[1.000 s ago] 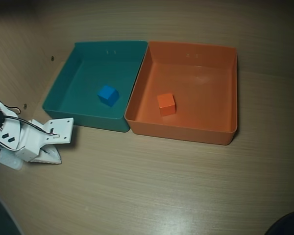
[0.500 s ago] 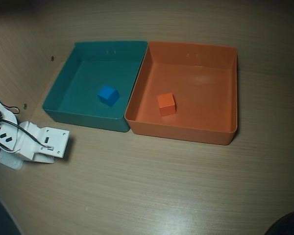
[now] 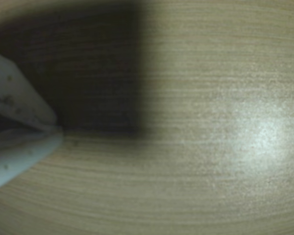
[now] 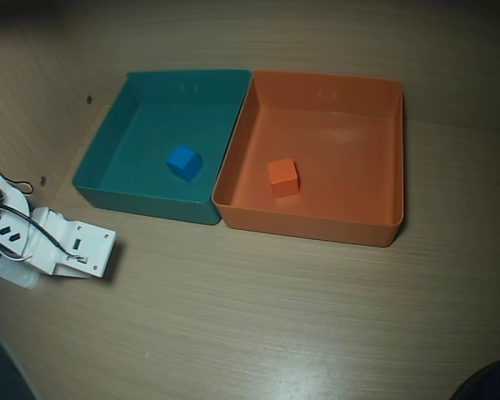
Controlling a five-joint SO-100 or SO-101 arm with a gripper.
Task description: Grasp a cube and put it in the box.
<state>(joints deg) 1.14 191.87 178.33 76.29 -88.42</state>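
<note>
1. The gripper enters the wrist view from the left edge; its two white fingers meet at their tips, clenched, with nothing between them.
2. In that view only bare wood-grain table lies beneath the tips, partly under a dark shadow at upper left.
3. In the overhead view the white arm sits low at the near left of the table, folded down close to the surface, with black wires across its housing. The gripper itself is hidden under the housing there.
4. The arm is well apart from both trays, to the near left of the teal tray.
5. The small blue cube rests on the floor of the teal tray.
6. The box stands just right of the teal tray, their walls touching.
7. The cube lies inside the box, on its floor, left of centre, clear of all walls.
</note>
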